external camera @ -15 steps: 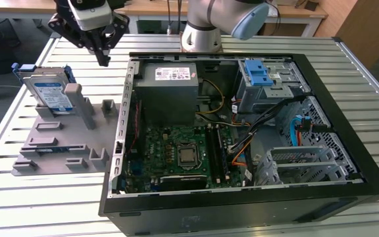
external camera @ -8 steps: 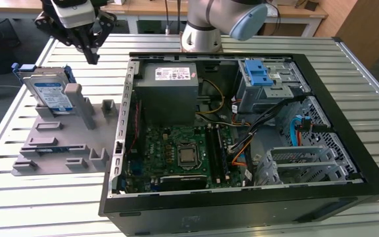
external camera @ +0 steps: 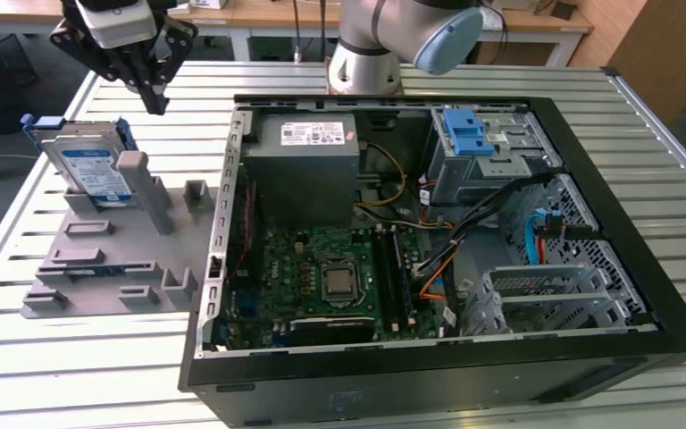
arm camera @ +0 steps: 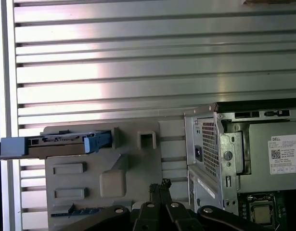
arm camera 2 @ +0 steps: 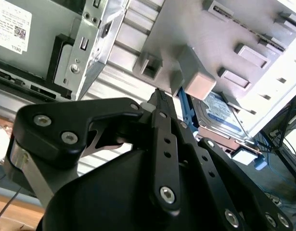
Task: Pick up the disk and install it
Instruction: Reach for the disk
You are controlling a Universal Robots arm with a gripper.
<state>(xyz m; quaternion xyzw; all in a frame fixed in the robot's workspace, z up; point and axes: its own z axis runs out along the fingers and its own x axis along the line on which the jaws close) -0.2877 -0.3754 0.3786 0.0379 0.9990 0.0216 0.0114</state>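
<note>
Exterior view: upright disk (external camera: 90,168) near but apart from the empty, tightly closed end effector (external camera: 153,107).

The disk (external camera: 88,166) is silver with a blue-and-white label and a blue bracket, and it sits in a plain grey holder (external camera: 104,268) to the exterior view's left of the black computer case (external camera: 439,380). Inside the case are a green board (external camera: 307,268), a grey box (external camera: 301,179) with a white sticker, and a silver cage (external camera: 492,161) with a blue latch (external camera: 468,136). The table (external camera: 81,375) under the case is pale silver, striped by parallel slats. The hand (external camera: 153,105) is black.
</note>
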